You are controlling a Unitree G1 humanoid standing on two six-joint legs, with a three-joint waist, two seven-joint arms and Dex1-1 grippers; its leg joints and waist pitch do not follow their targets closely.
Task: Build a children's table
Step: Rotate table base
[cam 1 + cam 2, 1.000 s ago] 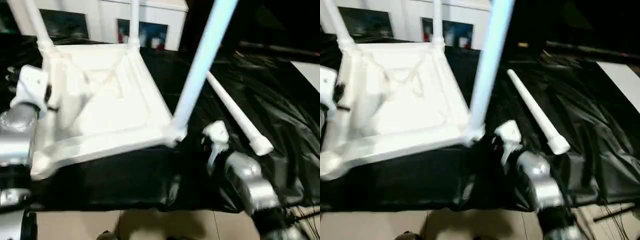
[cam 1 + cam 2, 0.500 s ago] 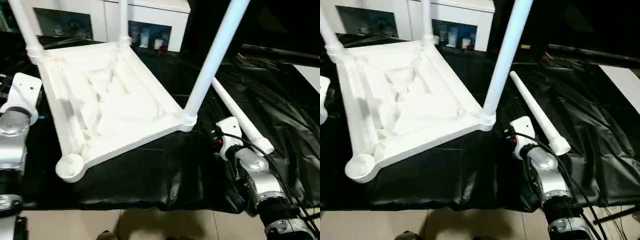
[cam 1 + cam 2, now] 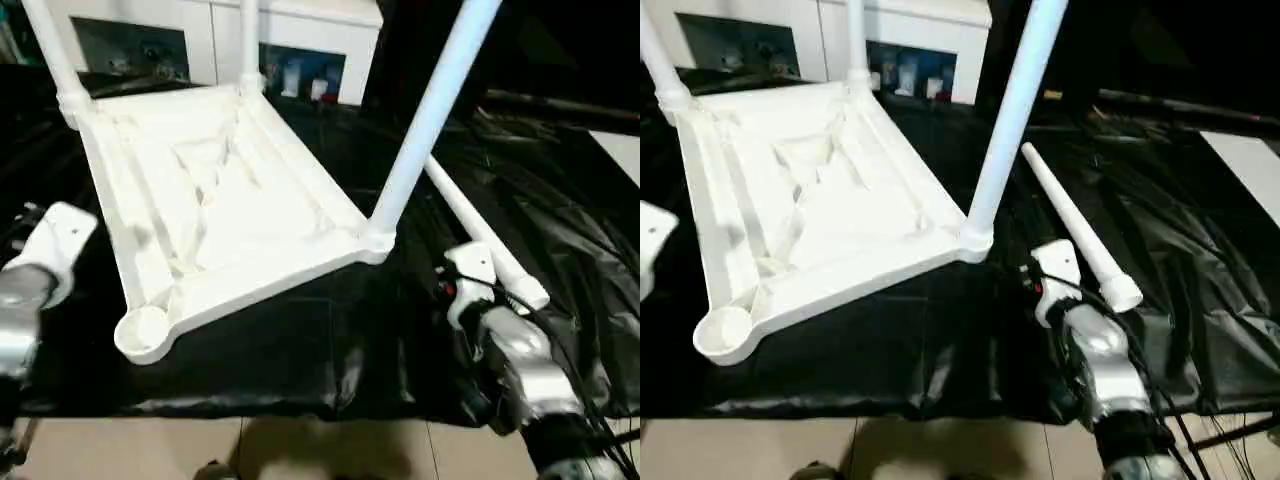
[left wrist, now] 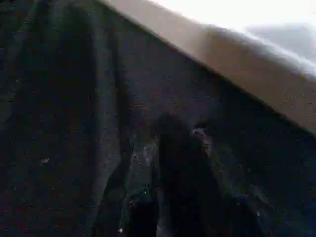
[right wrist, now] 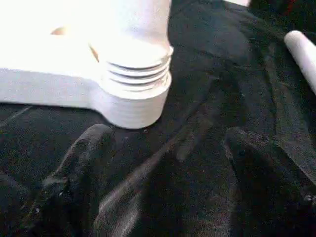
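Note:
The children's table (image 3: pixel 230 210) lies upside down on the black cloth, ribbed underside up. Three white legs stand in its corner sockets: the near-right leg (image 3: pixel 425 120), the far-left leg (image 3: pixel 50 50) and the far-right leg (image 3: pixel 248 40). The near-left socket (image 3: pixel 143 333) is empty. A loose fourth leg (image 3: pixel 1075 225) lies on the cloth to the right. My right gripper (image 5: pixel 168 148) is open, low over the cloth, just short of the near-right leg's ribbed collar (image 5: pixel 133 74). My left gripper (image 4: pixel 173 163) is down at the cloth beside the table's left edge (image 4: pixel 237 54).
The black-cloth work table ends close in front of me, with tan floor (image 3: pixel 300 450) below it. A white cabinet with glass doors (image 3: pixel 300 50) stands behind. A white panel (image 3: pixel 1250 160) sits at the far right. Cables run along my right forearm (image 3: pixel 520 360).
The table has turned and settled. My left arm has dropped lower and nearer, away from the table's left side. The right gripper stays by the near-right leg.

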